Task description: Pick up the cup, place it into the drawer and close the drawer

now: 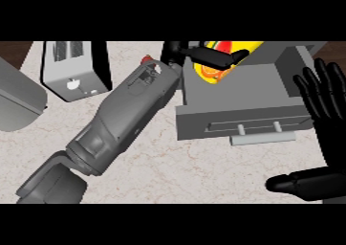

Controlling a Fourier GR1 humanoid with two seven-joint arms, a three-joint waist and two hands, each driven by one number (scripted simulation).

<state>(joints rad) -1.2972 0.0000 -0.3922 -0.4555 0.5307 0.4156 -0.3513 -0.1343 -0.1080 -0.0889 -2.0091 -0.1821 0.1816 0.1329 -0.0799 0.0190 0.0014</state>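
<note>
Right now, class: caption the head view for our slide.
The left hand holds the yellow cup at the open drawer; right hand rests open at the right edge.

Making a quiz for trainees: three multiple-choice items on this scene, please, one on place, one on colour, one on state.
1. Where is the cup? A. beside the toaster B. over the drawer C. on the bare counter
2. The cup's main colour? A. blue B. white C. yellow
3. The drawer is: A. open B. shut C. lying upside down
Answers: B, the left hand holds it above the drawer's inside; C, its side shows yellow; A, its front stands pulled out.
</note>
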